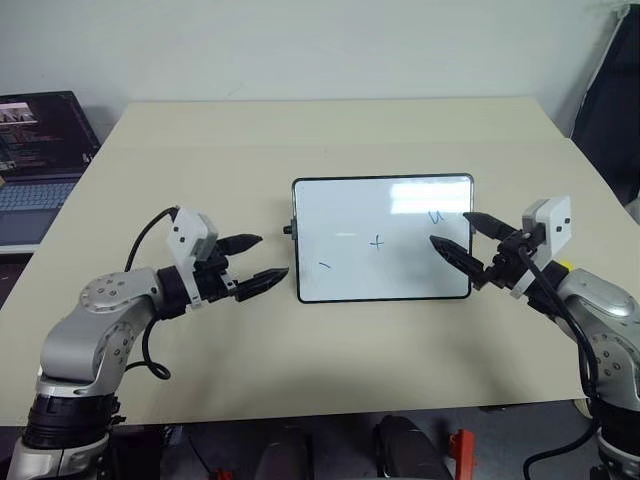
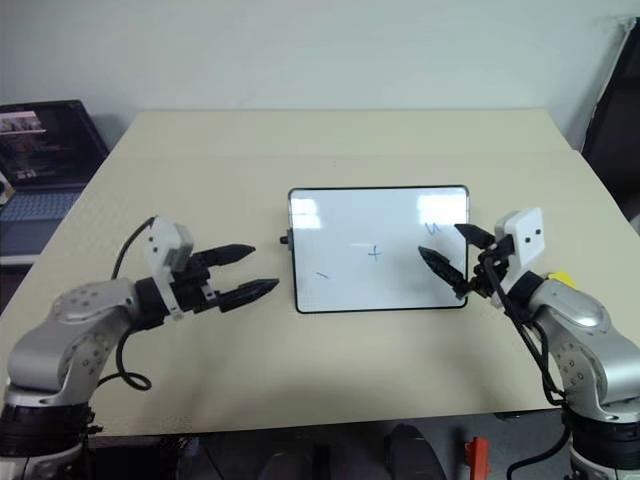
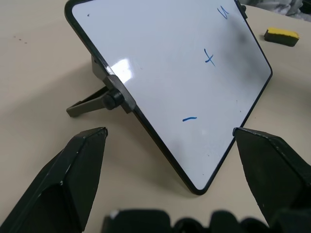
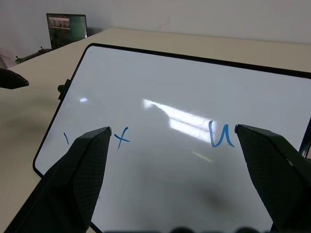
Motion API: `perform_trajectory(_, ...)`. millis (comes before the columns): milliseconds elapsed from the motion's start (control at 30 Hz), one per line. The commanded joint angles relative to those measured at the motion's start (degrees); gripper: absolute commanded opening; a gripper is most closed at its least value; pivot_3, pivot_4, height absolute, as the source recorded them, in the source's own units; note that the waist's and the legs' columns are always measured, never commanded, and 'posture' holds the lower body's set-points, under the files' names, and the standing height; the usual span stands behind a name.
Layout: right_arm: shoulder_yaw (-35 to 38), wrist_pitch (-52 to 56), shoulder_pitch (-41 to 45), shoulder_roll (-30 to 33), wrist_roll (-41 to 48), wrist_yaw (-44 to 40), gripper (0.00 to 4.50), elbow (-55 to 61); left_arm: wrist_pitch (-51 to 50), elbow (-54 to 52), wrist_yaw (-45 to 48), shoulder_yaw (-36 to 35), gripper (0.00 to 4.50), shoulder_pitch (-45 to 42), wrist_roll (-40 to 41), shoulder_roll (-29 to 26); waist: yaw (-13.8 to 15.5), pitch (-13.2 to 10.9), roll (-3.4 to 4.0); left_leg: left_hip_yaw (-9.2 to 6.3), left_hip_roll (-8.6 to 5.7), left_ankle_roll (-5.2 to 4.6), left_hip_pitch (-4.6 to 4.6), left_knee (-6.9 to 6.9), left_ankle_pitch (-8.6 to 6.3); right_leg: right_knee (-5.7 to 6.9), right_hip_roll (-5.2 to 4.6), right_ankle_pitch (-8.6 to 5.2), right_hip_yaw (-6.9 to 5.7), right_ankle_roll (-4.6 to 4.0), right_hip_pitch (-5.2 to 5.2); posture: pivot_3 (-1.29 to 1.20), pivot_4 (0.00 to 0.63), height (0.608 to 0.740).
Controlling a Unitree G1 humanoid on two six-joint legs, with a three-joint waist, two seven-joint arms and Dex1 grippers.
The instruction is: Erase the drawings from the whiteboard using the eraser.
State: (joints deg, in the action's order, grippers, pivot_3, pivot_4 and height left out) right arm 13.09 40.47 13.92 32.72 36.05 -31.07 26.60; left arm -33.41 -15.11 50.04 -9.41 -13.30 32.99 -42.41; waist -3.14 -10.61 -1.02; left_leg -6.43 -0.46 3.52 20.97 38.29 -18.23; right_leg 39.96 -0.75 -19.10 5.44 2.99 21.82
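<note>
Beige table (image 1: 330, 360); both claws, left (image 1: 252, 262) and right (image 1: 462, 240), wide open, empty, flanking the whiteboard (image 1: 382, 238).

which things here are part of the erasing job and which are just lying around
Job:
whiteboard
drawings: dash, plus, u squiggle
yellow eraser
left gripper
right gripper

Lying about:
laptop
table
</note>
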Motion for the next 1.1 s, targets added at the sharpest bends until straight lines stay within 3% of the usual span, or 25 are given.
perform_trajectory(33, -0.6, -2.9, 1.5, 0.0, -0.8, -0.8, 4.46, 0.2, 0.5, -0.9, 0.2, -2.2, 4.50, -1.7, 1.0, -0.8, 0.0, 0.0, 0.00, 0.00, 0.00, 0.00, 0.00, 0.01, 0.00, 0.01, 0.00, 0.00, 0.00, 0.00, -0.01, 0.00, 0.150, 0.740)
perform_trajectory(833, 1.4, -3.9, -0.5, 2.6, -1.6, 0.1, 4.46, 0.6, 0.3, -0.8, 8.1, 1.3, 4.50, -2.1, 1.1, -3.5, 0.1, 0.0, 0.00, -0.01, -0.01, 0.00, 0.00, 0.03, 0.00, -0.02, 0.00, 0.00, -0.02, 0.00, -0.04, 0.00, 0.150, 0.740)
perform_trajectory(1100, 7.1, -3.0, -6.1, 4.9, -1.3, 1.4, 4.46, 2.5, -0.2, -1.9, 10.1, 3.3, 4.50, -2.1, 1.2, -4.5, 0.3, 0.0, 0.00, 0.00, -0.01, -0.01, 0.02, 0.02, 0.00, -0.04, 0.00, 0.00, -0.01, 0.00, -0.04, 0.00, 0.150, 0.740)
